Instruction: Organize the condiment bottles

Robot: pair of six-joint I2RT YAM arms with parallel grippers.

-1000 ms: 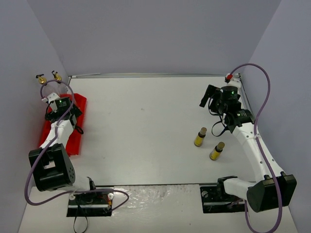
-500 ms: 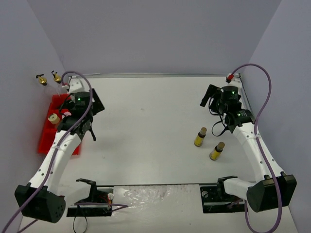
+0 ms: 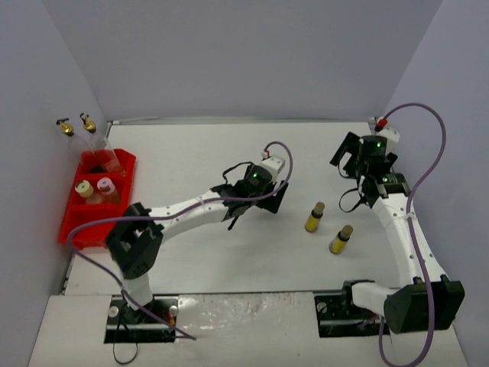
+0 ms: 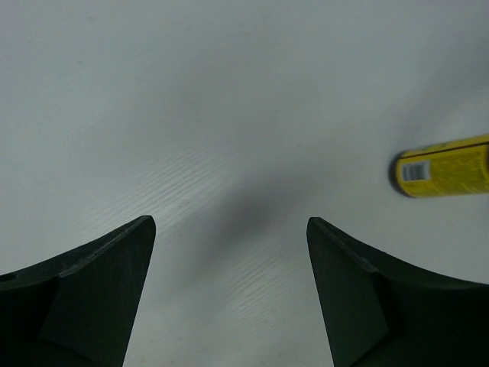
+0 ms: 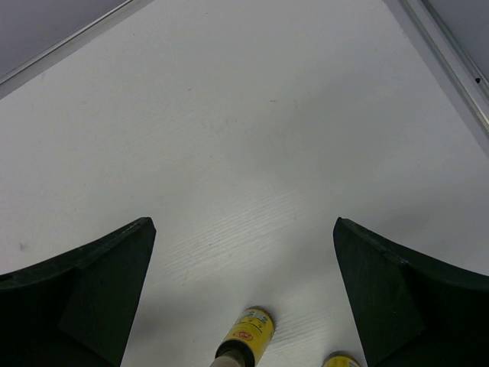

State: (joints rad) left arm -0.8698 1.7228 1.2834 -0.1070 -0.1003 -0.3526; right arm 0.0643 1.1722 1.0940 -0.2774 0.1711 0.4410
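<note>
Here, left gripper [image 4: 229,222], spread and empty, hovers above the worktop [image 3: 191,145] centre; first yellow bottle [image 3: 314,217] stands at its 4 o'clock, second yellow bottle [image 3: 341,238] beyond. Right gripper [image 5: 242,222], likewise spread, hangs at their 1 o'clock. Red tray [image 3: 76,225], at 9 o'clock, holds the remaining bottles [image 3: 105,187].

A robot lab test cell: a bare white worktop [image 3: 191,153] boxed in by plain grey walls [image 3: 237,53], arms bolted on
</note>
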